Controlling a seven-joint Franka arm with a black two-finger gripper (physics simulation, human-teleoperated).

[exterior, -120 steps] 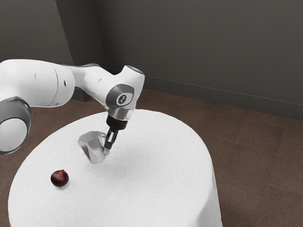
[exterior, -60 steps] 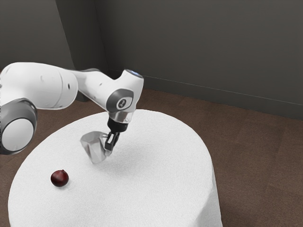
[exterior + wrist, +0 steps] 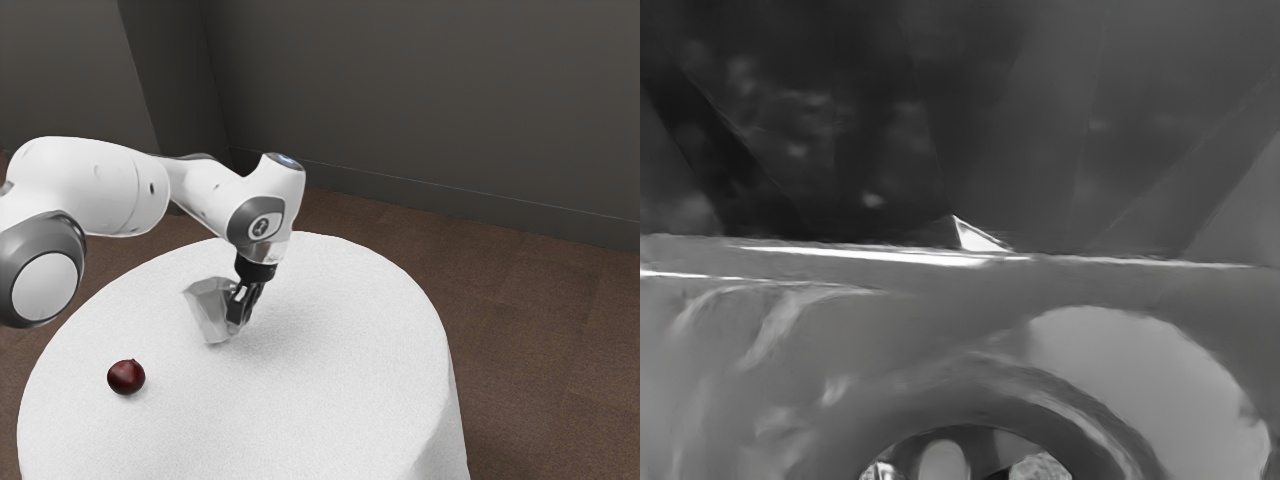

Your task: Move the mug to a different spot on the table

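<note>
The mug (image 3: 212,308) is held tilted over the round table (image 3: 350,400), its wall seemingly pinched between the fingers of the gripper (image 3: 243,305). A dark red bulb (image 3: 126,376) is seen well apart from the mug.

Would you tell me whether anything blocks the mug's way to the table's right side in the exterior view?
Nothing visible does. The tool grips the mug; the red ball lies on the opposite side, toward that view's left.

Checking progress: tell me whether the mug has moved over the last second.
Yes. The mug has shifted toward the exterior view's right, farther from the dark red ball, which stayed put.
</note>
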